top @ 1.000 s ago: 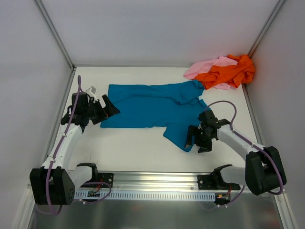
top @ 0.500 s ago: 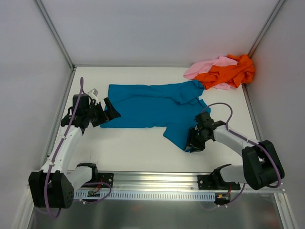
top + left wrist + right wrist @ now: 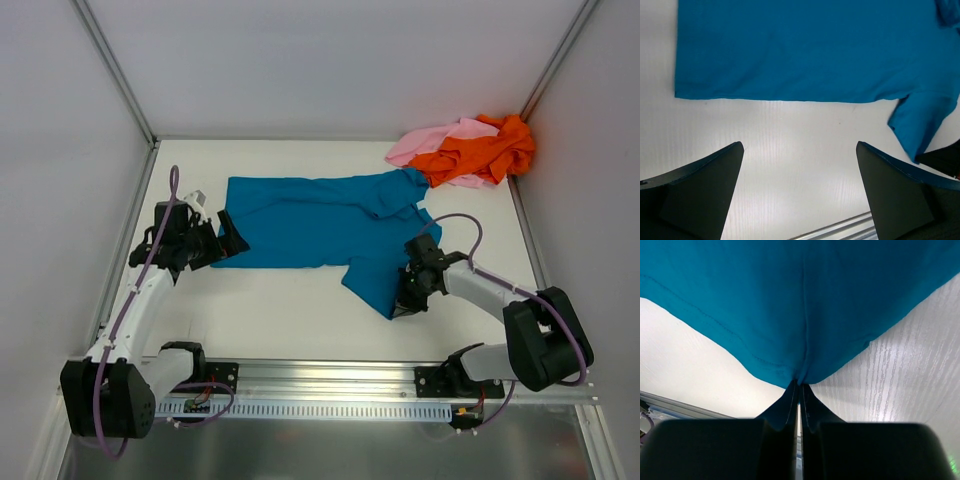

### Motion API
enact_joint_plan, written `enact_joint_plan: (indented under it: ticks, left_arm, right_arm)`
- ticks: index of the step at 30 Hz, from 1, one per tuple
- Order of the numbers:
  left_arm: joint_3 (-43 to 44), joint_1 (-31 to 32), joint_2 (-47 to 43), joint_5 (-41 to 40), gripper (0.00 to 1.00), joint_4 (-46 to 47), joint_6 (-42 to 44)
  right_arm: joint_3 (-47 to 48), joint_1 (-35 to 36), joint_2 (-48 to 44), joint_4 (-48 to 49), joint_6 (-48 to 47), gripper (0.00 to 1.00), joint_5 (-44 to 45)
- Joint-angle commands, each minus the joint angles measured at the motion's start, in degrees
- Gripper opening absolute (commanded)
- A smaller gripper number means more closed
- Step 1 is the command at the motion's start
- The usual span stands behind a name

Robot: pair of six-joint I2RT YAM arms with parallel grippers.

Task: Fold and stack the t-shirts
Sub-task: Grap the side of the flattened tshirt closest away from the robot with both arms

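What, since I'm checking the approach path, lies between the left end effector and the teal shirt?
Nothing: the left wrist view shows only bare table between the open left end effector and the edge of the teal shirt.

My right tool (image 3: 800, 386) moves in from beside the teal-blue t-shirt (image 3: 310, 225). Its jaws, wide a second ago, now pinch the sleeve's hem. My left tool (image 3: 228, 240) shifts slightly.

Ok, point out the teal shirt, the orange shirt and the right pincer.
teal shirt (image 3: 300, 225), top view, middle of its body.
orange shirt (image 3: 480, 150), top view, crumpled middle.
right pincer (image 3: 799, 388), right wrist view, between its closed tips.
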State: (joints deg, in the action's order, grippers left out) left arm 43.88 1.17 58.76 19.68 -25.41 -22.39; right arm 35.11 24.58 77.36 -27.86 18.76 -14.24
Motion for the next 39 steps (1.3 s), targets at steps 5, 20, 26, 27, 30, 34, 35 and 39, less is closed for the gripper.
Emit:
enact_joint_plan:
  ticks: [5, 20, 26, 27, 30, 34, 35, 39]
  left_arm:
    - [-2.74, -0.90, 5.65, -7.55, 0.99, -1.05, 1.57]
    - [-10.83, -8.64, 14.45, -2.45, 0.99, 18.80, -2.48]
    - [-11.45, -8.64, 16.65, -3.77, 0.99, 22.07, -2.39]
    - [-11.45, -8.55, 17.00, -4.21, 0.99, 22.07, -2.22]
    - [-11.62, -8.55, 17.70, -4.74, 0.98, 22.42, -1.87]
    - [-11.01, -8.64, 19.28, -4.65, 0.90, 22.77, -1.69]
    - [-10.83, -8.64, 19.72, -4.48, 0.87, 22.86, -1.60]
    - [-9.52, -8.64, 21.48, -3.86, 0.63, 22.77, -0.90]
  right_arm:
    - [3.64, 0.56, -0.28, -3.43, -2.85, 0.00, 5.19]
    - [5.67, 0.47, -2.83, -10.02, -5.49, 0.00, 5.89]
    - [6.28, 0.47, -3.01, -11.25, -5.49, 0.00, 6.33]
    - [6.54, 0.47, -3.01, -11.60, -5.41, 0.00, 6.42]
    - [6.72, 0.56, -3.10, -12.04, -5.32, 0.00, 6.68]
    - [6.90, 0.47, -3.01, -12.48, -5.23, 0.00, 7.03]
    - [6.99, 0.47, -2.92, -12.57, -5.32, 0.00, 7.03]
    - [7.69, 0.56, -2.74, -13.01, -5.40, 0.00, 7.38]
